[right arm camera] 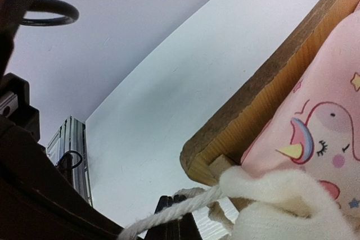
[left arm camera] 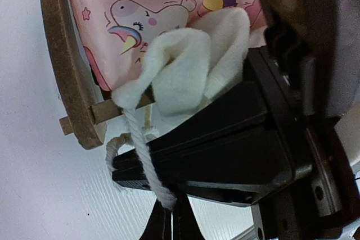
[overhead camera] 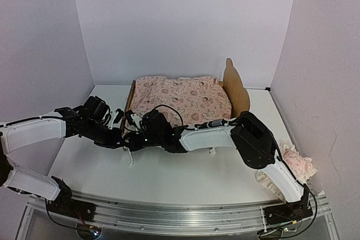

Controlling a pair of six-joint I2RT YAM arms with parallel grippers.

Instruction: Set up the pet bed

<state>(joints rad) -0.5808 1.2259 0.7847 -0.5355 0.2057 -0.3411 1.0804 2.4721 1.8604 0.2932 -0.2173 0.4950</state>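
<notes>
Pet bed (overhead camera: pixel 237 89) sat toward 12 o'clock on the white worktop (overhead camera: pixel 169 178), its headboard at the 3 o'clock end and a pink printed cover (overhead camera: pixel 185 99) spread over it. At the bed's 8 o'clock corner a white cord (left arm camera: pixel 147 167) hung from the frame. The left hand (left arm camera: pixel 169 223) was fully closed, apparently pinching that cord. The right hand (right arm camera: pixel 174 220), just beside it, was closed too; whether it gripped the cord I could not tell. A pink ruffled pillow (overhead camera: pixel 297 164) lay at 4 o'clock.
</notes>
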